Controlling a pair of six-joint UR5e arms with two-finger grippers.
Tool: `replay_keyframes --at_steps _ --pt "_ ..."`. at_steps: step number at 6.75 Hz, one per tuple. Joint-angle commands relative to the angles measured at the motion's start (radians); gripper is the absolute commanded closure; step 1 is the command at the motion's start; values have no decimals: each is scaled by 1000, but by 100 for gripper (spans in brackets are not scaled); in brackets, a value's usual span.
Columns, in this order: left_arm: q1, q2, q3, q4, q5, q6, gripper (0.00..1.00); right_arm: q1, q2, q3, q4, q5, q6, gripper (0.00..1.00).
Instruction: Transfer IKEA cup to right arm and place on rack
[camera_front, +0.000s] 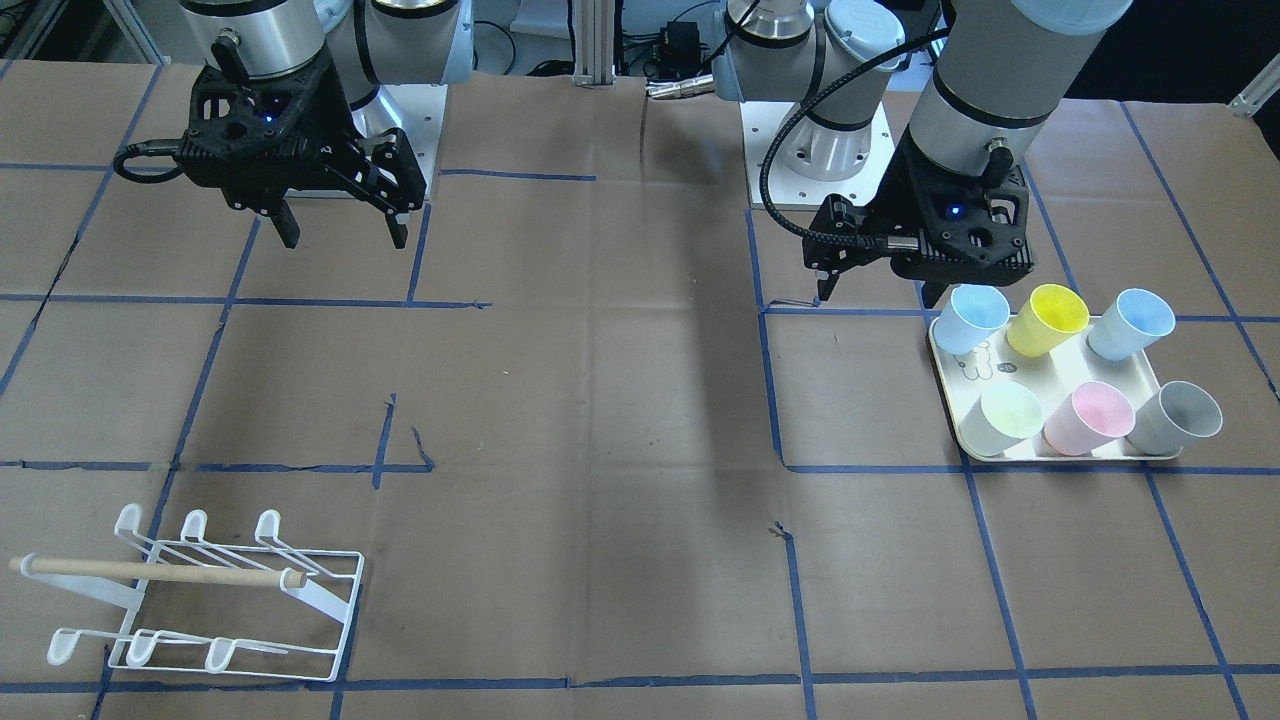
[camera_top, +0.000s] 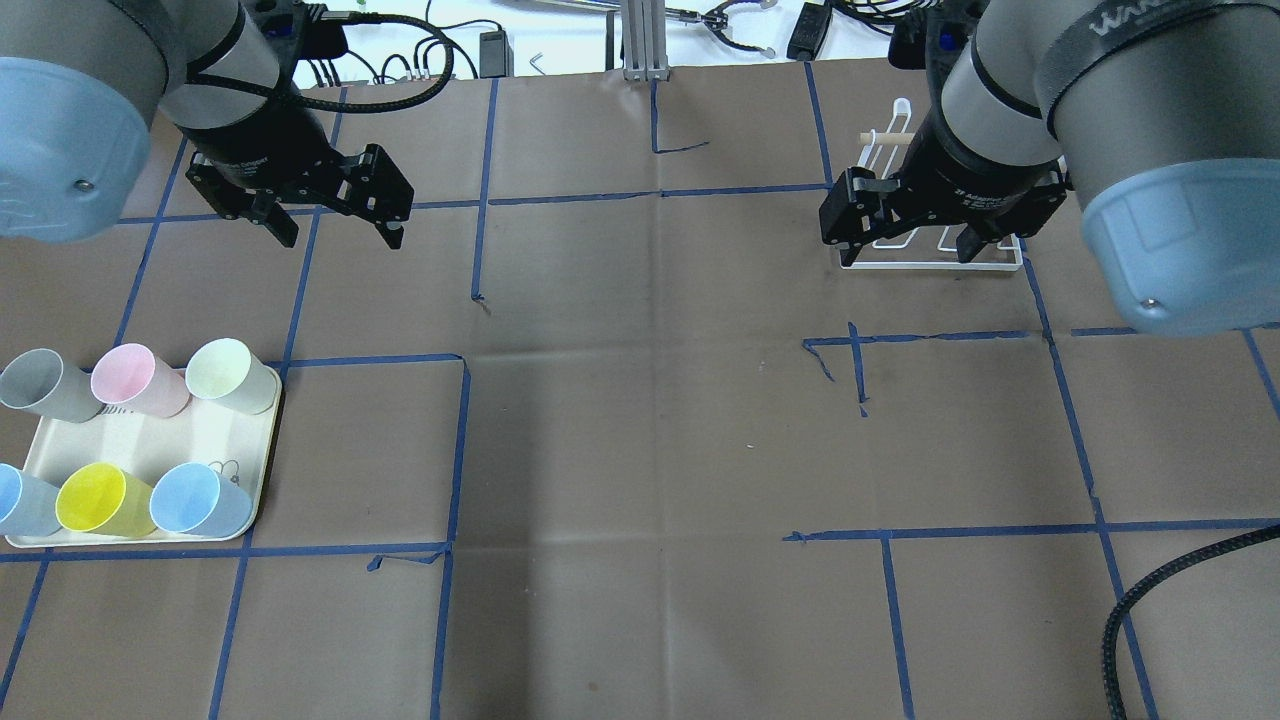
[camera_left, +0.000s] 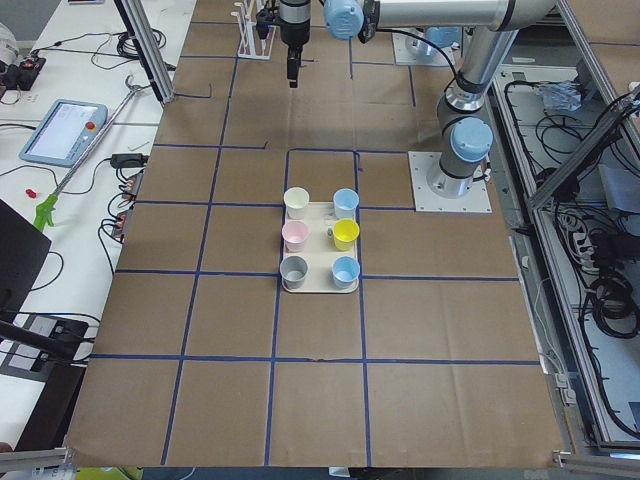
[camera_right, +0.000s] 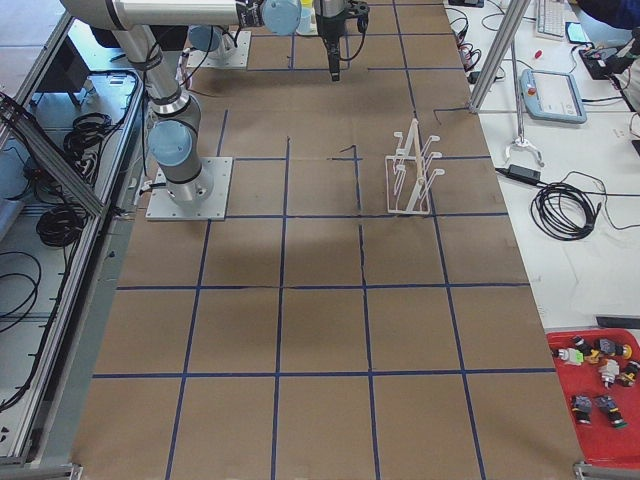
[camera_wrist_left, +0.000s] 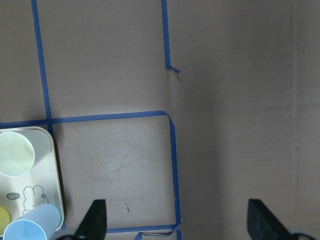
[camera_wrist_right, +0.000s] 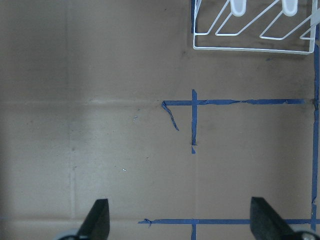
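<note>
Several IKEA cups stand on a cream tray (camera_top: 170, 440) at the robot's left: grey (camera_top: 40, 385), pink (camera_top: 135, 380), pale green (camera_top: 225, 372), yellow (camera_top: 95, 498) and two blue ones (camera_top: 195, 498). My left gripper (camera_top: 340, 225) hangs open and empty above the table, beside the tray. Its wrist view shows the pale green cup (camera_wrist_left: 17, 152) at the lower left. The right arm's gripper (camera_top: 905, 245) is open and empty, high in front of the white wire rack (camera_front: 230, 600). The rack's edge (camera_wrist_right: 250, 35) shows at the top of the right wrist view.
Brown paper with blue tape lines (camera_top: 465, 450) covers the table. Both arm bases (camera_front: 820, 150) stand at the robot's edge. A red bin of small parts (camera_right: 600, 385) sits off the table's corner, and cables and a pendant (camera_left: 65, 130) lie on the side bench.
</note>
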Motion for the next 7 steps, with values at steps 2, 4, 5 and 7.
replay_keyframes --at_steps 2,4,5,7 --pt "0 2 -2 0 0 2 0 0 1 0 -1 0 0 0" --pt "0 3 -4 0 -2 5 0 0 1 0 -1 0 0 0" --pt "0 10 -4 2 -3 5 0 0 -1 0 -1 0 0 0" --pt "-2 22 -22 0 -6 5 0 0 1 0 -1 0 0 0"
